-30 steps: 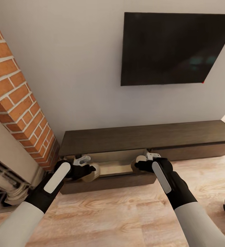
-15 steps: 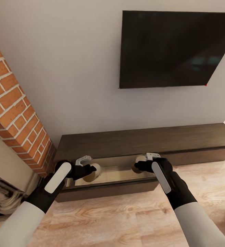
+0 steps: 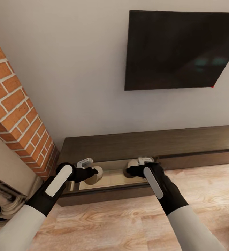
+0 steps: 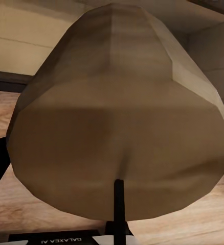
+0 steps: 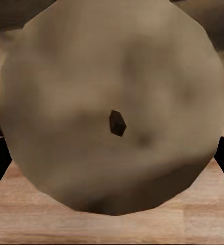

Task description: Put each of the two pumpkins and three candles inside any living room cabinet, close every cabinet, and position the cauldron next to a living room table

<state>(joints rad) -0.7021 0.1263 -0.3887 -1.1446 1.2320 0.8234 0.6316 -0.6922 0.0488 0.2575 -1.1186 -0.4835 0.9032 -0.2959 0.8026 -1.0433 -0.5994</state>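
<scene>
A large black television (image 3: 182, 50) hung flat on the pale grey wall (image 3: 72, 80), its screen dark with a faint bluish reflection. A red brick column (image 3: 18, 115) with light mortar lines stood at the left, meeting the wall. Light wood-grain flooring (image 3: 121, 223) covered the ground in front. At the lower left, a beige panel (image 3: 6, 164) sat beside the brick column
</scene>
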